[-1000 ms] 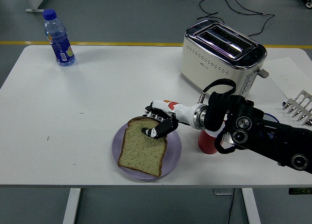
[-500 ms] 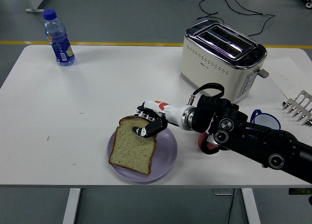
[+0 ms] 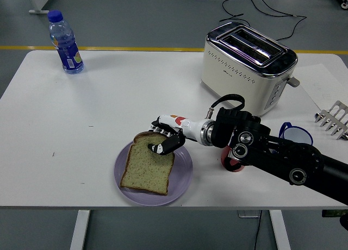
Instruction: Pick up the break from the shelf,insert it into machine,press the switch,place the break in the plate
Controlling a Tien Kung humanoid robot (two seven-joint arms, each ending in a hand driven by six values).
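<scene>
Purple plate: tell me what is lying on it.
The purple plate holds one slice of bread, its top edge still raised. The right hand grips the slice's top edge. The plate's middle is hidden under the bread, so anything beneath cannot be seen.

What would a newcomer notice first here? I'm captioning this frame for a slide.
The slice of bread lying on the purple plate near the table's front edge, with the right hand gripping its top edge. Behind it, at the table's right rear, stands the cream toaster, its slots empty.
</scene>
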